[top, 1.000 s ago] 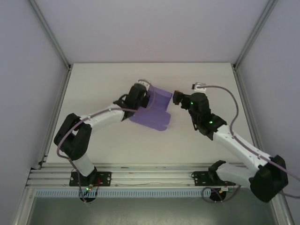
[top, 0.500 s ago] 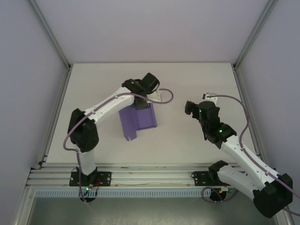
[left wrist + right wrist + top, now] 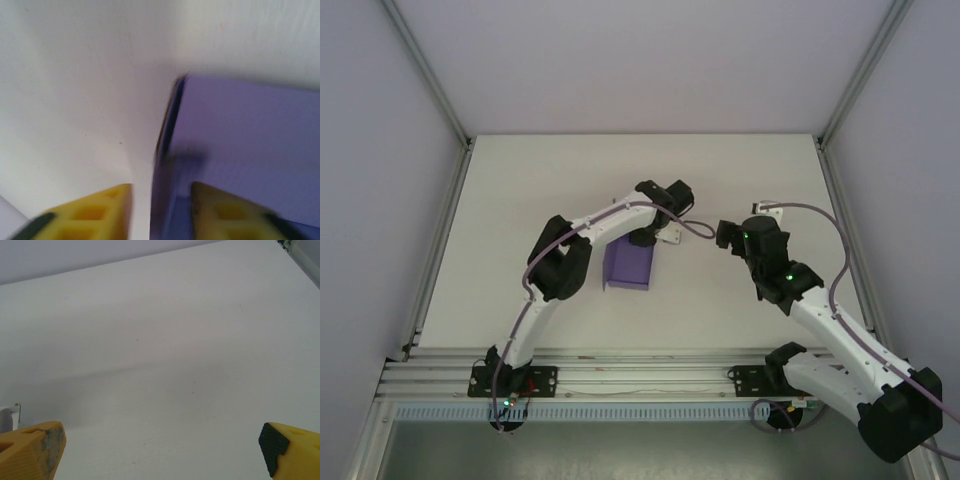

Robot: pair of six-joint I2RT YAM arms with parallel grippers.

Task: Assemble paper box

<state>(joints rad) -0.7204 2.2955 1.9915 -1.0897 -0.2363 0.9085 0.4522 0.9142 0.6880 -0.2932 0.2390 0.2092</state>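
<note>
The left hand (image 3: 161,189) stands part-way open, its two yellow fingers (image 3: 100,214) set astride one raised edge of the paper box (image 3: 240,130). A strip of bare white shows between the left-side finger and the card, while the other finger sits over the purple face; the wrist picture is too blurred to tell whether that finger touches it. The right hand (image 3: 161,440) is spread wide, its two yellow fingers (image 3: 32,450) at the bottom corners of its wrist view with nothing between them but white counter (image 3: 165,350). One of these fingers shows a black ridged pad at its tip. From above, there is one paper box (image 3: 630,266), a single piece of violet card folded so that at least one wall stands up. It lies on the counter (image 3: 520,200) near the middle, a little left of centre, just below the left hand and on the near side of it. The right hand hangs to the right of the box, apart from it. Two white arms with black joints reach in from the near edge, each with one lilac cable (image 3: 810,215) along it. Both are bolted to one metal rail (image 3: 640,375) across the front, and pale walls close off the three other sides.
</note>
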